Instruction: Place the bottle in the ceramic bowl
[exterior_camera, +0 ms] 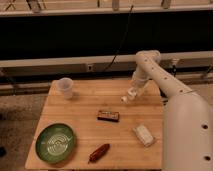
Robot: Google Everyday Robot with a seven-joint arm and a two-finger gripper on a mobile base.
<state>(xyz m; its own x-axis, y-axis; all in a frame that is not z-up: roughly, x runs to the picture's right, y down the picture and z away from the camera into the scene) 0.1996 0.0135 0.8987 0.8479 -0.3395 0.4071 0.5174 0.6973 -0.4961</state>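
Note:
The small whitish bottle (127,97) is at the back right of the wooden table (85,107), tilted, with its white cap end pointing down-left. My gripper (133,92) reaches down from the white arm and is shut on the bottle's upper end, holding it clear of the tabletop. The green ceramic bowl (55,142) with pale rings inside stands at the front left corner, far from the gripper and with nothing in it.
A translucent plastic cup (65,87) stands at the back left. A dark flat bar (108,115) lies mid-table. A white rectangular block (143,134) lies front right. A reddish-brown oblong item (98,152) lies near the front edge. My arm's body (187,130) fills the right side.

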